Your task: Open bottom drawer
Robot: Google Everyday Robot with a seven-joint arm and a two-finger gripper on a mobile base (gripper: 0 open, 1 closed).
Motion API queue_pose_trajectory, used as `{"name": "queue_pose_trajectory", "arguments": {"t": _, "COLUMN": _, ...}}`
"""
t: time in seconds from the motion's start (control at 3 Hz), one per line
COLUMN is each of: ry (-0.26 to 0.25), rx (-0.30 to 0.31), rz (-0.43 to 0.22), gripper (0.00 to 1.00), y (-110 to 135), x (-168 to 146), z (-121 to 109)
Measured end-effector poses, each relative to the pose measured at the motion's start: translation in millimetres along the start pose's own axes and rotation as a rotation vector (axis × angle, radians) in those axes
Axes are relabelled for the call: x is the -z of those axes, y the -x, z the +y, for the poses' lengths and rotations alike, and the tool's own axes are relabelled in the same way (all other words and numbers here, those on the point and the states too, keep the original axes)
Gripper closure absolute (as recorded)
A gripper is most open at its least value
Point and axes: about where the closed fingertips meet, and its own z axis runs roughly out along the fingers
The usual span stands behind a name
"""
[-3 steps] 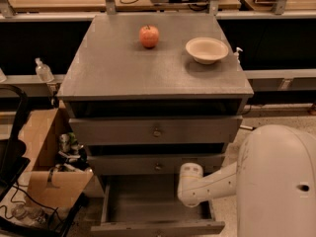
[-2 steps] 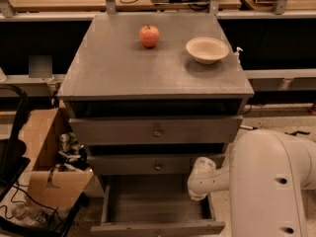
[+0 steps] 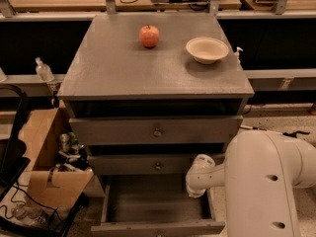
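Note:
The bottom drawer point(image 3: 148, 199) of the grey cabinet stands pulled out, with its plain grey inside showing and its front panel point(image 3: 158, 227) at the lower edge of the view. My white arm fills the lower right. Its rounded end point(image 3: 199, 176) hangs over the drawer's right rear corner, just under the middle drawer. That rounded end is my gripper.
The top drawer point(image 3: 157, 131) and middle drawer point(image 3: 157, 165) are shut, each with a round knob. An apple point(image 3: 149, 36) and a cream bowl point(image 3: 207, 49) sit on the cabinet top. A cardboard box point(image 3: 47, 157) of clutter and a black cart point(image 3: 12, 152) stand left.
My arm has drawn back to the right and its body has come closer to the camera. The bottom drawer stays pulled out.

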Motion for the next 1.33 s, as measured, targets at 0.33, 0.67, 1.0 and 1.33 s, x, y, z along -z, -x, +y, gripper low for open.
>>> {"name": "queue_pose_trajectory", "arguments": {"t": 0.33, "ry": 0.078, "rx": -0.007, "rz": -0.027, "gripper": 1.0, "y": 6, "x": -36, "z": 25}}
{"name": "queue_pose_trajectory", "arguments": {"t": 0.67, "ry": 0.171, "rx": -0.022, "rz": -0.082, "gripper": 1.0, "y": 12, "x": -87, "z": 71}}
{"name": "queue_pose_trajectory", "arguments": {"t": 1.0, "ry": 0.169, "rx": -0.023, "rz": -0.081, "gripper": 1.0, "y": 12, "x": -85, "z": 70}}
{"name": "queue_pose_trajectory", "arguments": {"t": 1.33, "ry": 0.225, "rx": -0.083, "rz": -0.085, "gripper": 1.0, "y": 2, "x": -89, "z": 98}}
